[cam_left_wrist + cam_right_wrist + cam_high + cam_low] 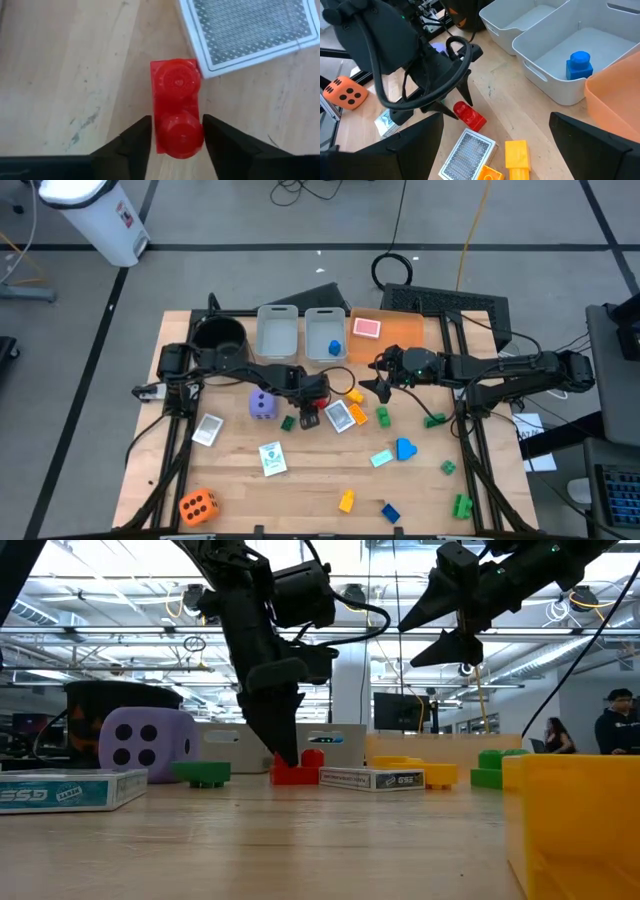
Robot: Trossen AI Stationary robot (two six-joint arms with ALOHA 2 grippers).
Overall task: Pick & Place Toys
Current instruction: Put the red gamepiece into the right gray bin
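The wooden table (300,480) stood in an open lab, with toys scattered over it and two grey bins (300,332) at 12 o'clock. The left gripper (176,135) was down at table centre, its fingers (134,142) straddling the red brick (175,107) with little or no gap; contact could not be confirmed. The brick rested on the table, a patterned card (245,32) touching its corner. The right gripper (490,145) hovered above the table at 1 o'clock, jaws wide, empty. The step in hand appeared to be grasping the brick. The next move would call for a firm close, then a straight lift clear of the card.
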